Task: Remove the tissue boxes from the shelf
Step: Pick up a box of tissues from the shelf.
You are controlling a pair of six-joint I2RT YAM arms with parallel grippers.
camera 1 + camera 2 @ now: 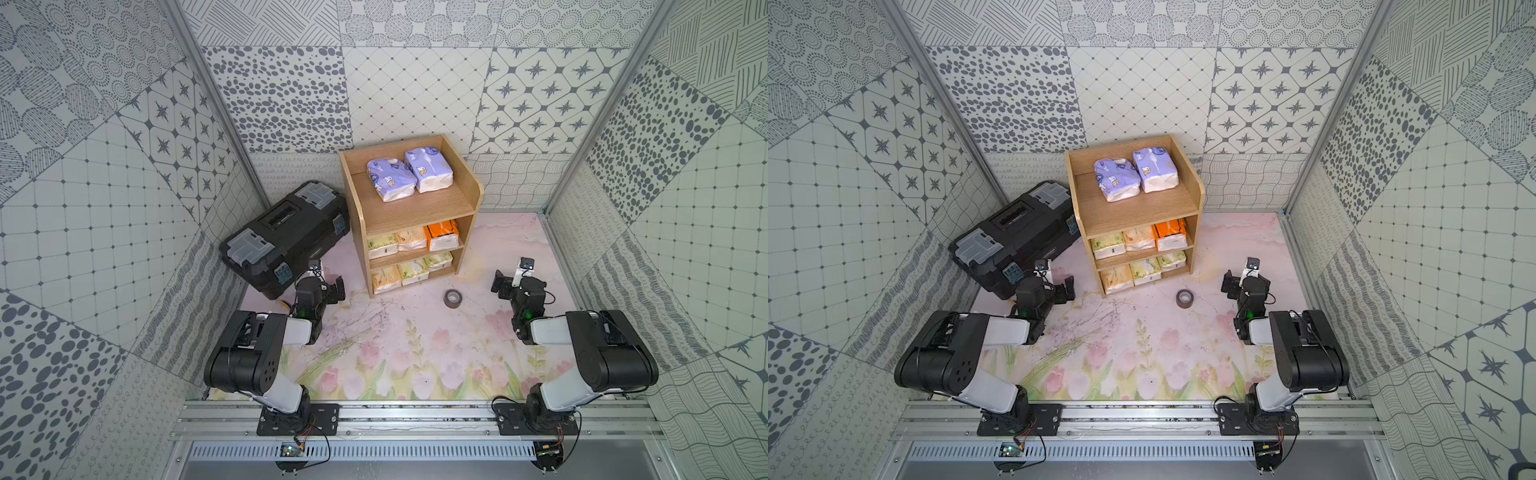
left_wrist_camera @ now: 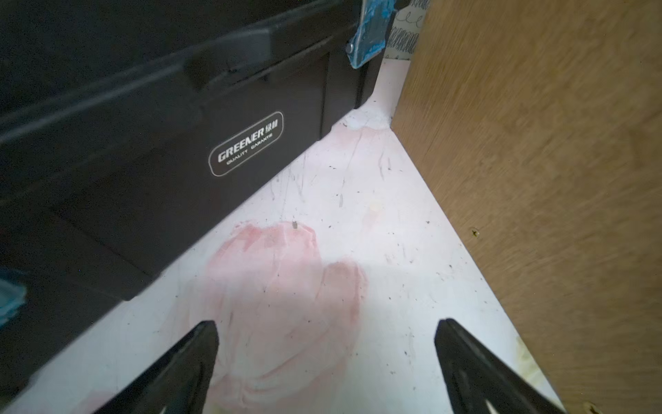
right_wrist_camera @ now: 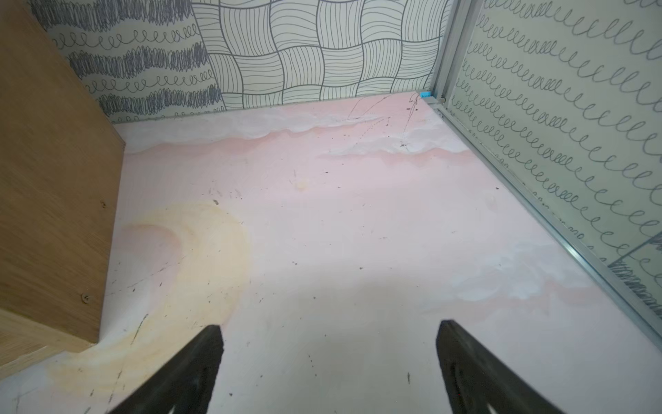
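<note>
Though fingers [image 2: 190, 362] wide, both arms [image 1: 249, 357] low.

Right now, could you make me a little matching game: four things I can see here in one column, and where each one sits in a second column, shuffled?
Things:
1. lavender tissue packs
2. orange tissue pack
3. grey tape roll
4. black toolbox

Places:
A. on the table, in front of the shelf
B. middle tier of the shelf
C. on the table, beside the shelf
D. top of the shelf

Pairs: 1-D, 2-B, 3-A, 4-C
</note>
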